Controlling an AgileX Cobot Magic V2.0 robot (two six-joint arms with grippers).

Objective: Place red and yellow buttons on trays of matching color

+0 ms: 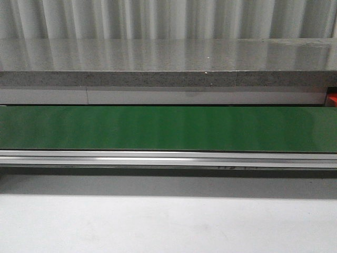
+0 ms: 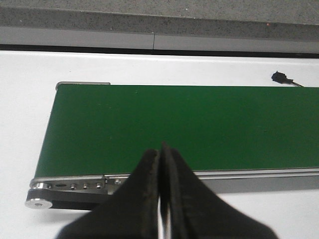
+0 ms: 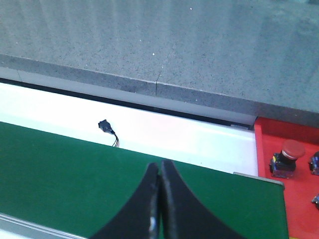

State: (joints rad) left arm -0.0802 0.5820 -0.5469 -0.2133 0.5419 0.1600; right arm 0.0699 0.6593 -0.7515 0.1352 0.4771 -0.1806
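A red tray [image 3: 294, 199] lies past the end of the green belt [image 3: 75, 169] in the right wrist view, and a sliver of the red tray [image 1: 332, 99] shows at the right edge of the front view. On it stands a red button [image 3: 286, 157] with a dark body; parts of other dark items show at the frame edge. My right gripper [image 3: 159, 164] is shut with nothing in it, hovering over the belt. My left gripper [image 2: 160, 148] is shut and holds nothing, above the near rail of the belt [image 2: 174, 124]. No yellow button is in view, but a sliver of the yellow tray shows at the bottom right edge of the right wrist view. The front view shows neither gripper.
The belt [image 1: 168, 128] runs across the front view with a metal rail [image 1: 168, 158] along its near side. A grey stone ledge [image 1: 168, 63] stands behind it. A small black connector with wires [image 3: 107, 128] lies on the white table; the same connector [image 2: 280, 77] shows in the left wrist view.
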